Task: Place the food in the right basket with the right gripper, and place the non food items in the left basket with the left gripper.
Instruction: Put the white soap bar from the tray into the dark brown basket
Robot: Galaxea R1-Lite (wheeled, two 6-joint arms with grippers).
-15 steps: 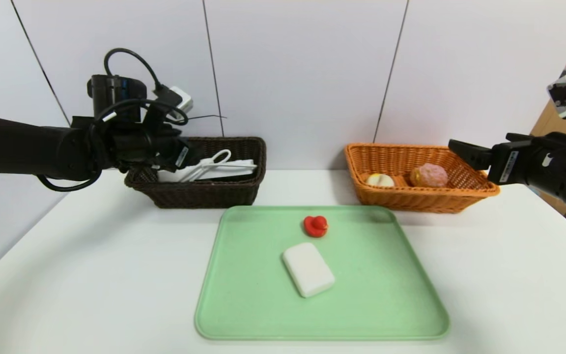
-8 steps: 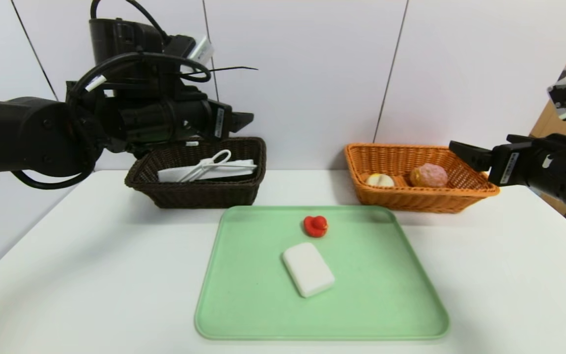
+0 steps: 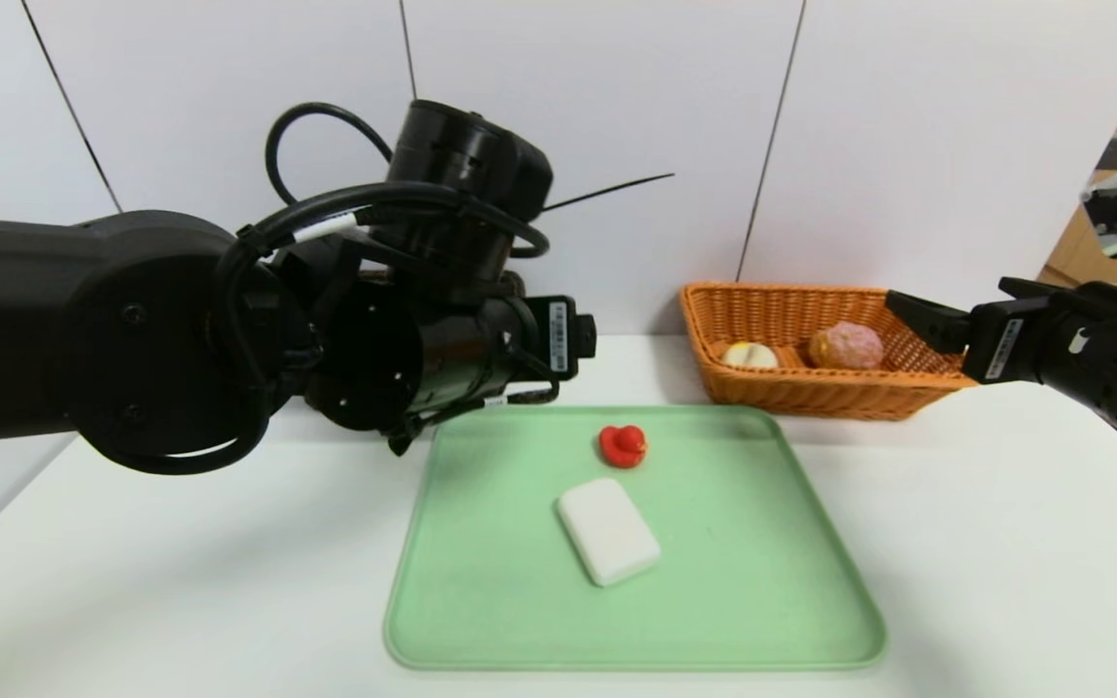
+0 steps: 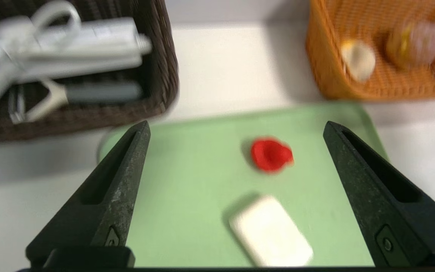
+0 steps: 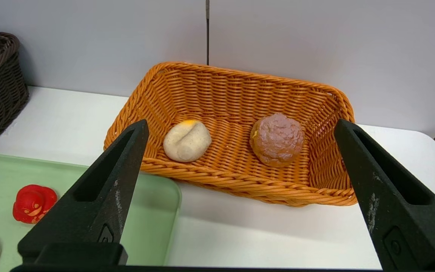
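Left end effector (image 4: 236,128): jaws spread wide, empty, hanging over the upper left corner of the pale green plastic tray (image 3: 481,620), centre frame in the head view. Small red rubber duck (image 3: 623,445) and white rectangular soap bar (image 3: 608,530) lie on the tray, near each other but apart.

Dark brown wicker basket (image 4: 161,75) holds the white power strip (image 4: 74,41) and grey-handled peeler (image 4: 89,92). In the head view the left arm hides this basket.

Right end effector (image 5: 240,128): spread, empty, parked beside the orange wicker basket (image 3: 714,320) at right of frame. Pink-brown bun (image 3: 846,345) and cream dumpling bun (image 3: 750,356) rest inside it.

Risks, as judged: the duck is small and rounded, so it may squirt out of closing jaws; the soap is smooth and lies askew, so unaligned jaws could skid it across the tray. The tray rim may catch a low fingertip.

White surface (image 3: 180,543) around the tray.
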